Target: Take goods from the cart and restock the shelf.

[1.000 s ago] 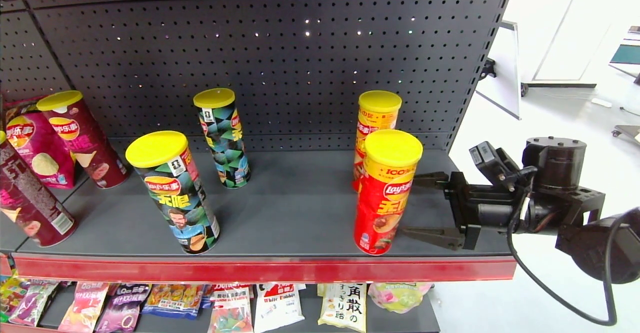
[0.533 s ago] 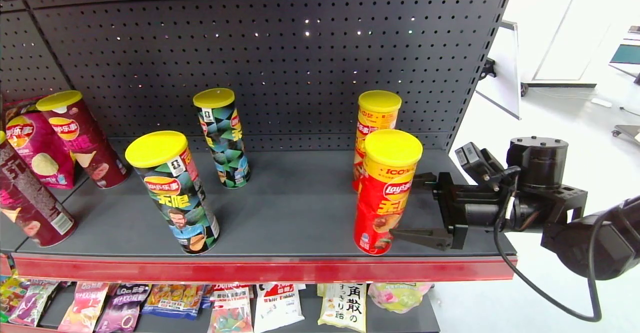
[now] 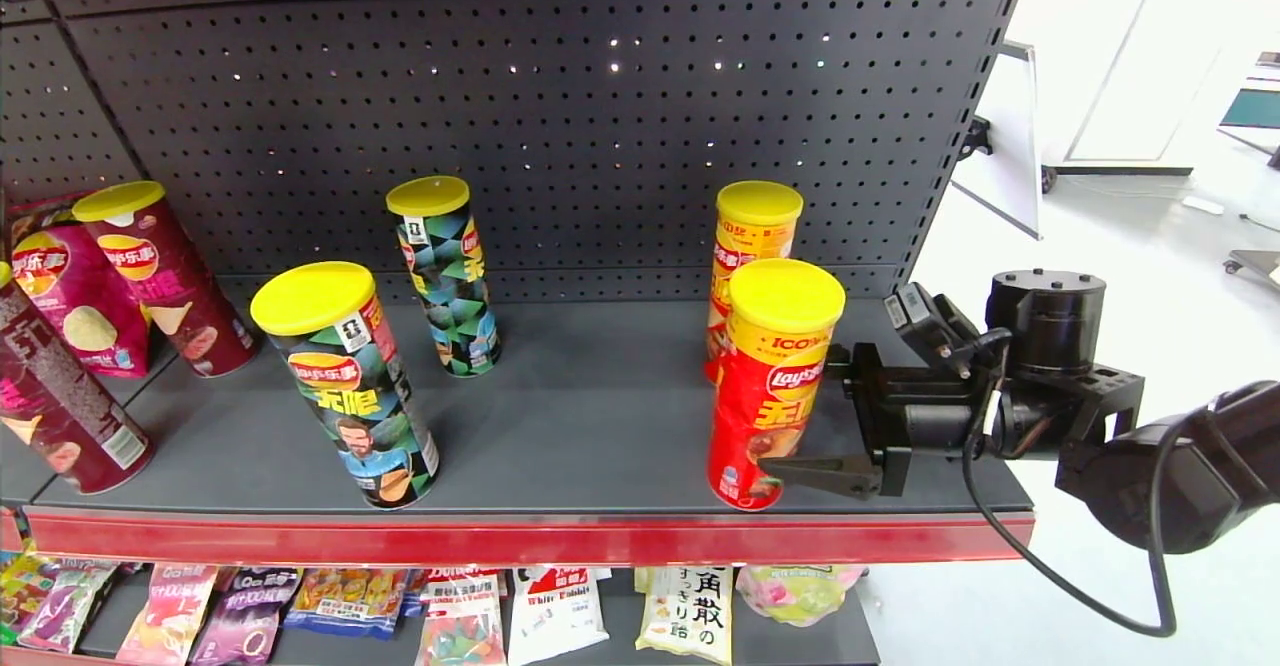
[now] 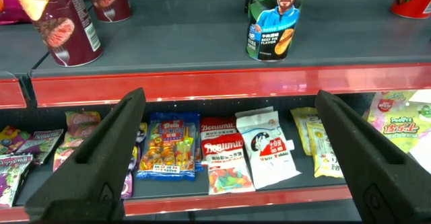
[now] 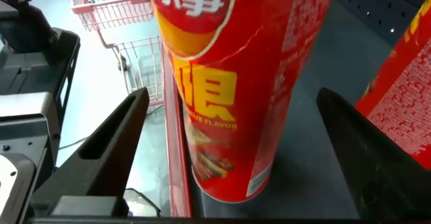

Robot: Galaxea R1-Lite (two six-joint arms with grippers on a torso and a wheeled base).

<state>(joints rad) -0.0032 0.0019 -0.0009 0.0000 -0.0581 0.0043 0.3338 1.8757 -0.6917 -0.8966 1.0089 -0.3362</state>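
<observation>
One red can (image 3: 770, 386): upright, near right of the shelf (image 3: 600, 426), fronting its row.
Right pincer (image 3: 800, 409): wide apart, straddling it, clasping nothing, likely to square it.
Left pincer (image 4: 229, 95): wide apart, empty.

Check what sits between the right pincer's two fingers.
The front red can stands upright on the shelf between the fingers of the open right pincer, seemingly touching neither; the right wrist view shows this best.
</observation>
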